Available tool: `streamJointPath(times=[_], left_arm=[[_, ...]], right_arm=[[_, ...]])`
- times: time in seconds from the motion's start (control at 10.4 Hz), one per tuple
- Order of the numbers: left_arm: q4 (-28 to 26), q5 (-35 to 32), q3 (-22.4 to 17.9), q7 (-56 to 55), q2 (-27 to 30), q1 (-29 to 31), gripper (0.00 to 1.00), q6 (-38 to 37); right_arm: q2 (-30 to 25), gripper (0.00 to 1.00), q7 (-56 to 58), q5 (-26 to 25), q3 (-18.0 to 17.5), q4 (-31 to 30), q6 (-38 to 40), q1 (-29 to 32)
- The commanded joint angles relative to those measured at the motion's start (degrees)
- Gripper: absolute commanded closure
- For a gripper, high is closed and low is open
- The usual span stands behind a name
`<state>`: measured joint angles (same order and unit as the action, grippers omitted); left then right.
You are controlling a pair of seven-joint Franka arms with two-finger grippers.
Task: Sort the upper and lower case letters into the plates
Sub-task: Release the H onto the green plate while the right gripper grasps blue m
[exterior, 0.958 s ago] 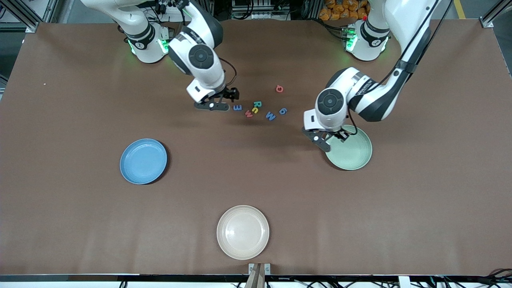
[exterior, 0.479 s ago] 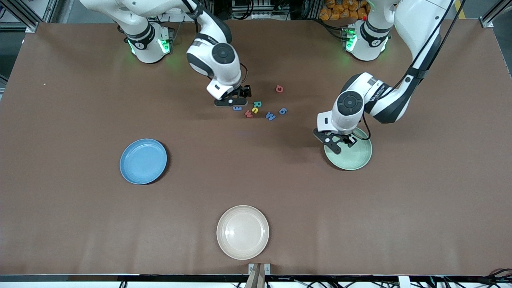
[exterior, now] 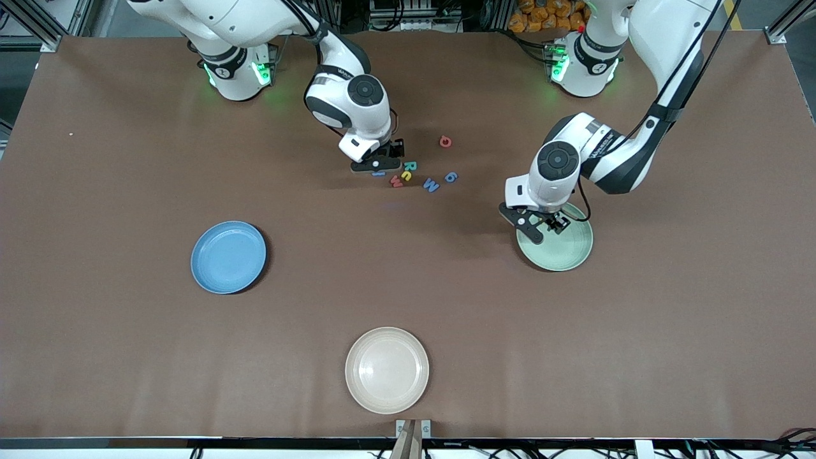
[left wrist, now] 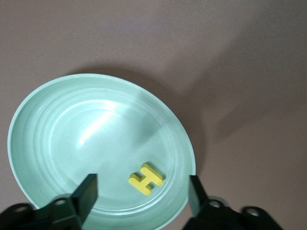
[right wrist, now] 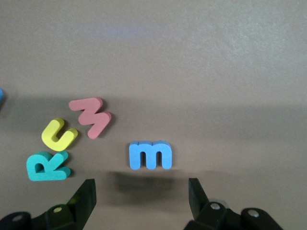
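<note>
The right claw (exterior: 377, 166) hangs low over the blue lowercase m (right wrist: 150, 155), which lies flat on the tabletop (exterior: 127, 331) at the right arm's end of the letter bunch. In the right wrist view the m sits just ahead of the gap between the two spread fingers (right wrist: 86, 194), and its long side runs across that gap. So the claw would need only a short push toward the m and then a drop. The right arm is much nearer to this letter than the left arm. Beside the m lie the red w (right wrist: 91, 116), the yellow c (right wrist: 58, 135) and the teal R (right wrist: 46, 166), close together.

The left claw (exterior: 543, 228) is over the pale green plate (exterior: 570, 252), spread wide and holding nothing. The yellow H (left wrist: 146, 178) lies in that plate. The blue plate (exterior: 228, 257) has nothing in it.

A second ago the right claw was off to the side of the letters, and now it has come over the m. The left claw has moved farther over the green plate.
</note>
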<state>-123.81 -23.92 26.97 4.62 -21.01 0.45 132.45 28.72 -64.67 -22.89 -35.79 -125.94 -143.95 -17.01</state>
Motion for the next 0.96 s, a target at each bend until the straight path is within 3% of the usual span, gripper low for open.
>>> streamJointPath(times=[0.0,0.38,0.86], left_arm=[[-1.2,-0.3,1.2,-1.5,1.4,0.3,0.00,0.6],[0.8,-0.2,5.4,-14.3,-0.8,-0.4,0.00,0.6],[1.5,-0.2,8.3,-27.1,-2.8,-0.7,0.00,0.6]], right_arm=[[1.5,0.21,-1.8,-3.1,0.1,1.4,0.0,0.0],[1.7,0.28,-1.9,-3.2,0.2,1.5,0.0,0.6],[2.1,0.28,-2.0,-4.4,1.6,1.5,-0.9,0.4]])
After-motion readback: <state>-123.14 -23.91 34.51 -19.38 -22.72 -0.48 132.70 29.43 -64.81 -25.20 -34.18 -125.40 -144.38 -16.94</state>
